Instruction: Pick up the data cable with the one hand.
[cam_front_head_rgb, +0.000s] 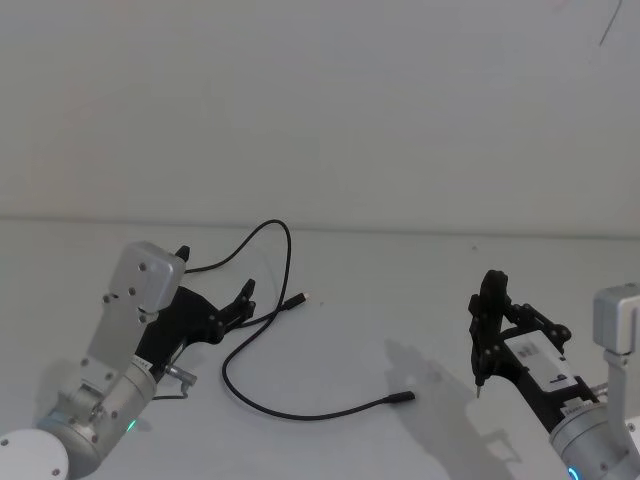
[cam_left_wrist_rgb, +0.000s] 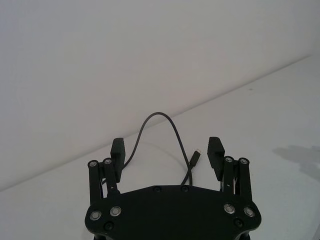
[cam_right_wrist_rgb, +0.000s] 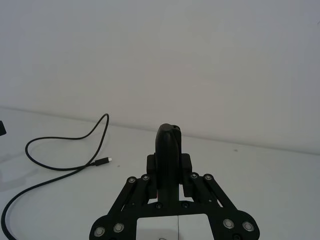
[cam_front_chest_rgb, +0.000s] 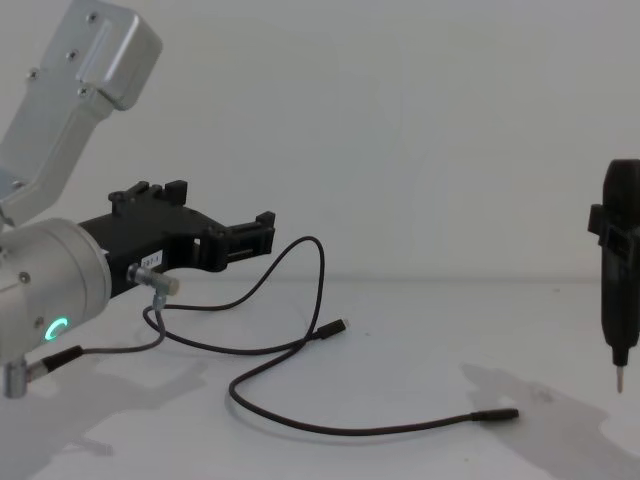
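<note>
Hovering low over the table's (cam_front_head_rgb: 400, 280) left side, the left gripper (cam_front_head_rgb: 215, 272) has its fingers spread wide. The data cable (cam_front_head_rgb: 224, 372) lies loose just ahead of it, unheld. I judge this the approach; next it must lower over a strand and close. Farther right, the right gripper (cam_front_head_rgb: 488, 300) sits parked, closed on a black tool. The left gripper's small white label (cam_front_chest_rgb: 148, 261) is too small to read.

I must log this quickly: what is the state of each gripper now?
Left gripper: open, holding nothing; the data cable is not gripped.
Right gripper: closed, holding a black tool.
</note>
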